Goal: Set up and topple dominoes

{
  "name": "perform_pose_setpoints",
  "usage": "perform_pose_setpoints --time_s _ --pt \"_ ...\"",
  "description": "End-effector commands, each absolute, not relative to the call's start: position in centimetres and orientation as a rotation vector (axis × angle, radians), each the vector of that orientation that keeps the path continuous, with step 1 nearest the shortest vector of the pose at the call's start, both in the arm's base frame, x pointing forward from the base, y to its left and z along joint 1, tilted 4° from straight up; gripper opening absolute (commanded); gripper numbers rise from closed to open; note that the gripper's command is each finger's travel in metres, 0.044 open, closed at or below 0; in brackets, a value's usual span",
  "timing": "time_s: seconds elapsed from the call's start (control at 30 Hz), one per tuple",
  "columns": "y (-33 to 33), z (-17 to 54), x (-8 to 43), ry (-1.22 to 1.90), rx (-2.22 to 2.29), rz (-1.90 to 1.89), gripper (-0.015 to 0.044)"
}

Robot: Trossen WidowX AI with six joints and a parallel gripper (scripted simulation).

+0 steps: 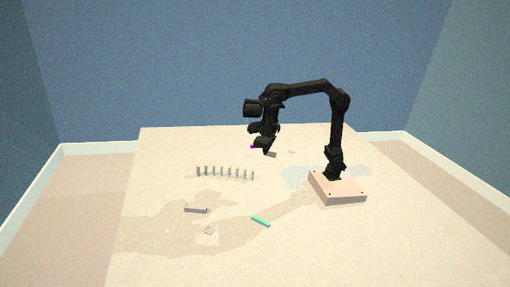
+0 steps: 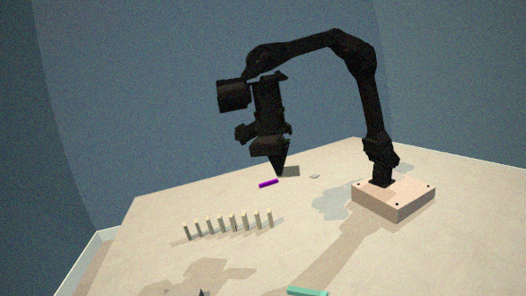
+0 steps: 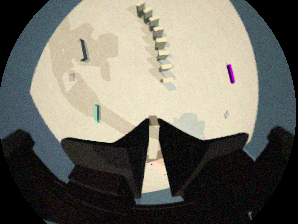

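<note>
Several pale dominoes (image 1: 229, 170) (image 2: 232, 222) (image 3: 160, 43) stand upright in a slightly curved, evenly spaced row. My gripper (image 1: 266, 151) (image 2: 280, 174) (image 3: 152, 121) is shut on a grey-beige domino (image 1: 271, 154) (image 2: 292, 170) (image 3: 153, 121). It is held up above the table, just to the right of the right end of the row in the top and exterior views. The domino sticks out roughly level to the right of the fingertips. A grey block (image 1: 196, 210) (image 3: 84, 50) lies flat in front of the row; whether it is a domino I cannot tell. The fingers hide part of the held domino.
A teal bar (image 1: 260, 221) (image 2: 307, 291) (image 3: 97, 113) lies in front of the row, a purple bar (image 1: 253, 146) (image 2: 268, 183) (image 3: 230, 73) behind it. Small flat tiles lie at the front (image 1: 209, 230) and at the back (image 1: 291, 151). The arm's base (image 1: 344, 187) is on the right.
</note>
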State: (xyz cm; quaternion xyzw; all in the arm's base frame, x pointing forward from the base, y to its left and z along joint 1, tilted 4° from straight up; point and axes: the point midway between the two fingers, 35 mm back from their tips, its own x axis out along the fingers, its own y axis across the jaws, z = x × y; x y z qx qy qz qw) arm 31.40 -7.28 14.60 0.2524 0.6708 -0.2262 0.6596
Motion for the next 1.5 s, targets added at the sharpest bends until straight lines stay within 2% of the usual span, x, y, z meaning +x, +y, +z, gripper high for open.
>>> perform_pose_setpoints --time_s 0.0,0.23,0.33,0.83,1.47 --pt "-5.4 14.8 35.3 1.575 0.277 -0.202 0.0030" --pt "-1.3 14.5 41.3 1.545 -0.252 0.337 0.0030" --pt "-0.3 14.3 42.4 1.522 -0.363 0.449 0.0030" --pt "-0.2 14.3 42.5 1.519 -0.366 0.453 0.0030" --pt "-0.8 10.6 47.1 1.256 -0.214 0.396 0.0030"
